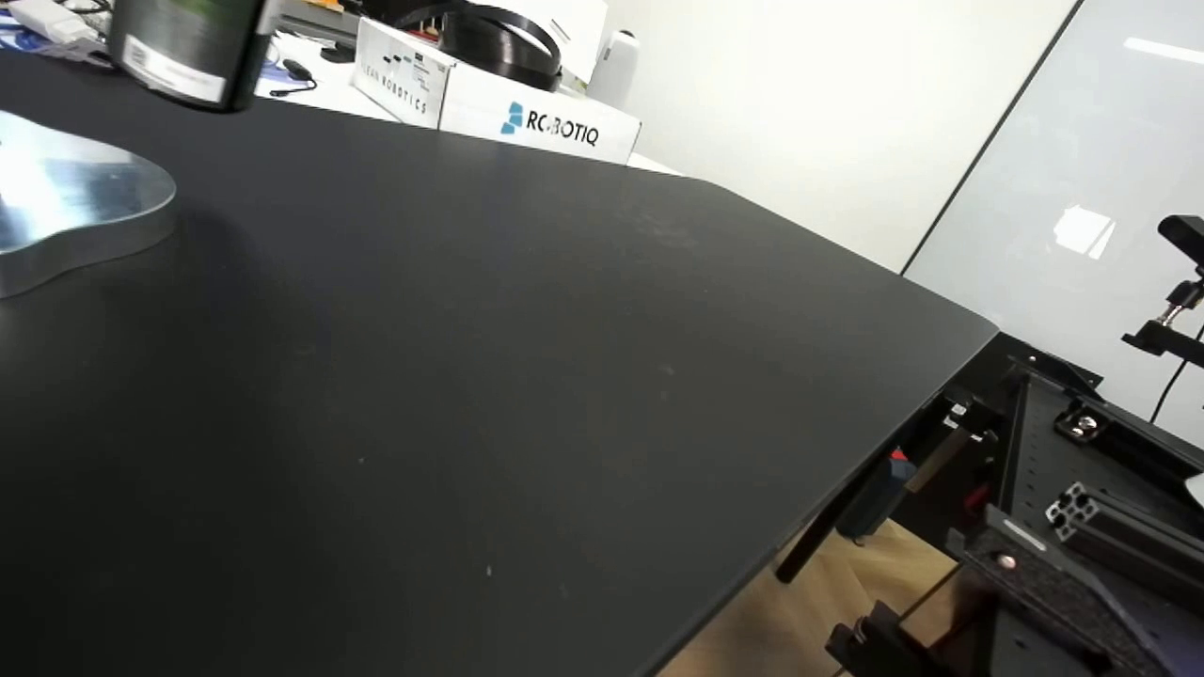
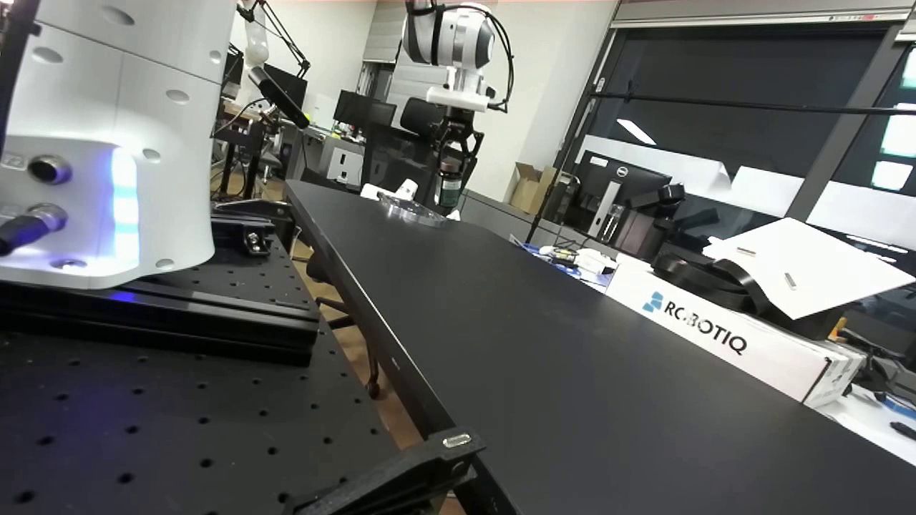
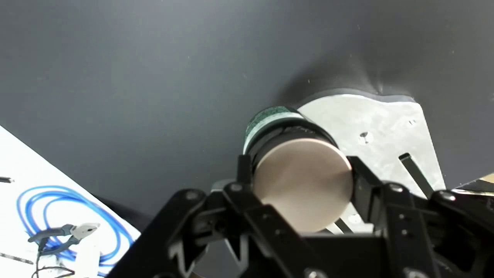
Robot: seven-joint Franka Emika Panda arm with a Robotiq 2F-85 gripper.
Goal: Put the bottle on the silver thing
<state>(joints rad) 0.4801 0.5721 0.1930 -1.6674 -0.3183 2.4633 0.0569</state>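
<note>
The bottle is a dark squat jar with a brownish cap and a pale label band. In the wrist view its cap sits between the fingers of my gripper, which touch it on both sides. The bottle hangs in the air, seen in both exterior views. The silver thing lies flat on the dark table, and the bottle overlaps its edge in the wrist view. It also shows in both exterior views. The gripper shows in an exterior view; its fingers are out of frame in the other.
The dark table has a white Robotiq box beyond its far edge. Blue cable and pliers lie on a white surface beside the table. White objects show behind the silver thing.
</note>
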